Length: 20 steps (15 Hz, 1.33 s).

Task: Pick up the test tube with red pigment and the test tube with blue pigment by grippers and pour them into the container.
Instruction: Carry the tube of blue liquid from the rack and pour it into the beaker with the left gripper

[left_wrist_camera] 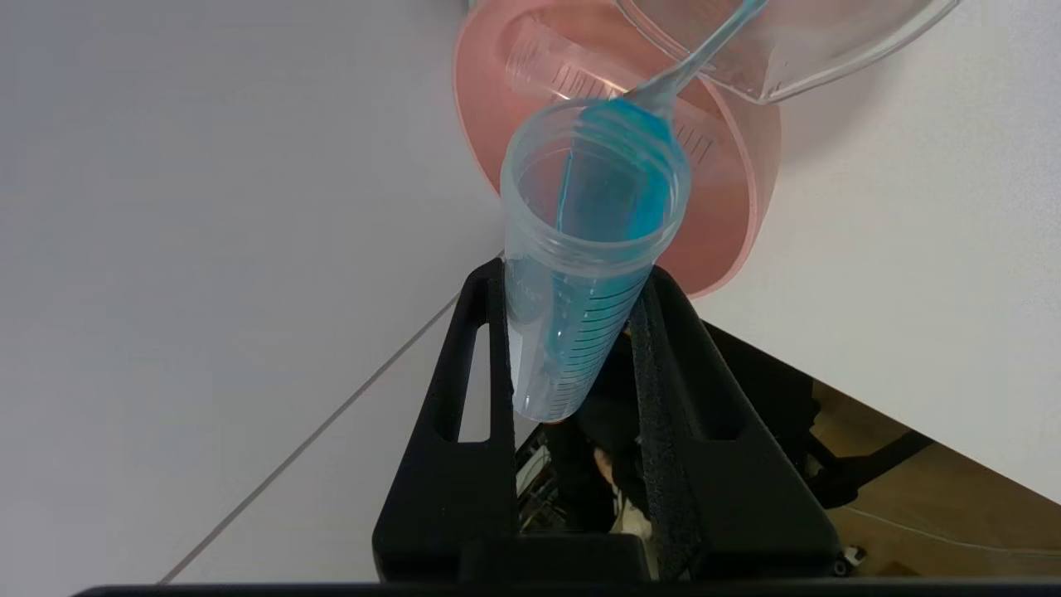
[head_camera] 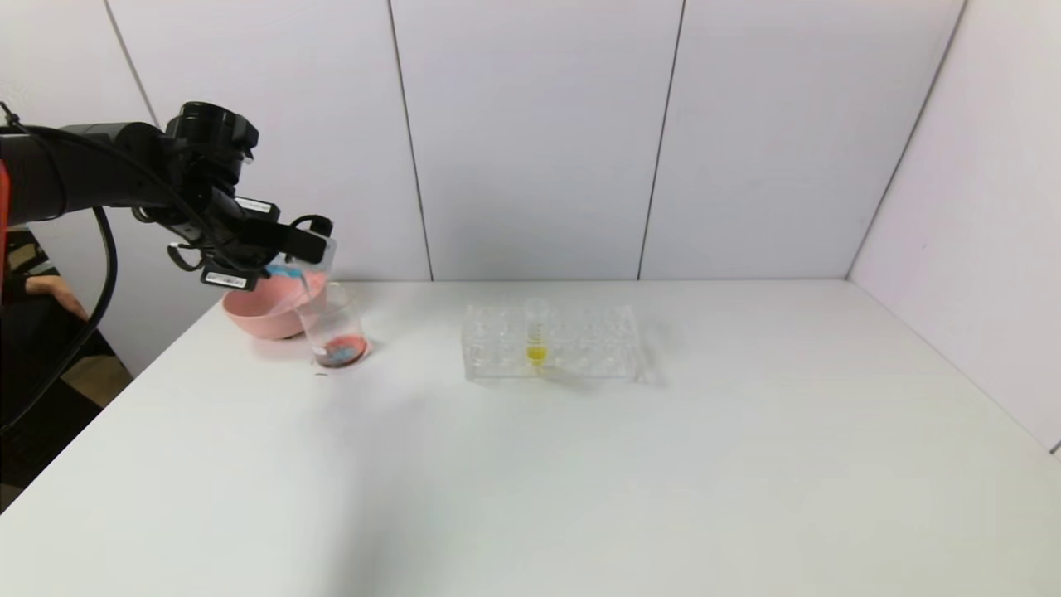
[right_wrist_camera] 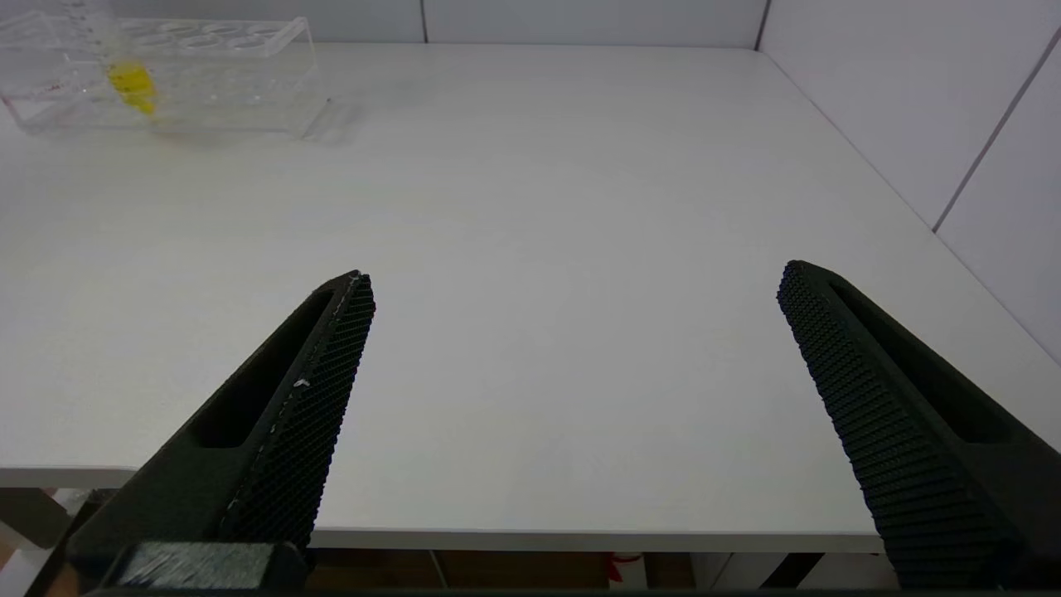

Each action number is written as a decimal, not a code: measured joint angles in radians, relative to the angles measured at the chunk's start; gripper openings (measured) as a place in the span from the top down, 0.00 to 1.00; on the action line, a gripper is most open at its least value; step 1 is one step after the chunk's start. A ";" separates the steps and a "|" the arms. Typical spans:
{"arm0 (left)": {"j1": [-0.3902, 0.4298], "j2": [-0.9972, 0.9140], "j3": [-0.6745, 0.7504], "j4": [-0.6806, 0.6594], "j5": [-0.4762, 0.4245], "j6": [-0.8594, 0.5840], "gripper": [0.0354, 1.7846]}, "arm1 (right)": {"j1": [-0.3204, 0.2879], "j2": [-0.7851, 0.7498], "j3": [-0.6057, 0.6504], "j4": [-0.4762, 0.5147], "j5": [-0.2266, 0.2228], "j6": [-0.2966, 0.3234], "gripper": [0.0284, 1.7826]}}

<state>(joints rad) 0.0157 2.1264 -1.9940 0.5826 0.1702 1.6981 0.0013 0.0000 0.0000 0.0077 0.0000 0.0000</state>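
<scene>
Your left gripper (left_wrist_camera: 572,286) is raised over the far left part of the worktop (head_camera: 580,481), its jaws clamped on the test tube with blue pigment (left_wrist_camera: 584,249). The tube is tipped over, mouth aimed down at the container (head_camera: 333,325), and in the left wrist view a thin blue stream (left_wrist_camera: 700,54) leaves the tube's lip and passes over the container's rim (left_wrist_camera: 796,50). Blue liquid lies along the lower side of the tube and pools at its mouth.

You can see the container standing upright on the worktop just in front of, and beside, the pink bowl (head_camera: 264,311). At the container's bottom there is a patch of orange-red liquid with a darker bluish spot in it. In the left wrist view another clear graduated tube (left_wrist_camera: 572,79) lies on its side inside the pink bowl; you cannot tell whether anything is left in it.

Near the worktop's middle, well apart from the container, the clear tube rack (head_camera: 551,342) holds one upright tube with yellow liquid (head_camera: 536,332) at its tip.

Your right gripper (right_wrist_camera: 572,282) hovers low at the near edge of the worktop, jaws wide apart with nothing between them; it does not show in the head view.
</scene>
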 joint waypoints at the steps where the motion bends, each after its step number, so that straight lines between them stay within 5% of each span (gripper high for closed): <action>1: -0.003 0.000 0.000 0.000 0.010 0.000 0.77 | 0.000 0.000 0.000 0.000 0.000 0.000 0.00; 20: -0.036 0.013 0.000 -0.016 0.127 0.047 0.77 | 0.000 0.000 0.000 0.000 0.000 0.000 0.00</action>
<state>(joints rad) -0.0206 2.1398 -1.9940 0.5666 0.2972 1.7449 0.0013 0.0000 0.0000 0.0077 0.0000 0.0000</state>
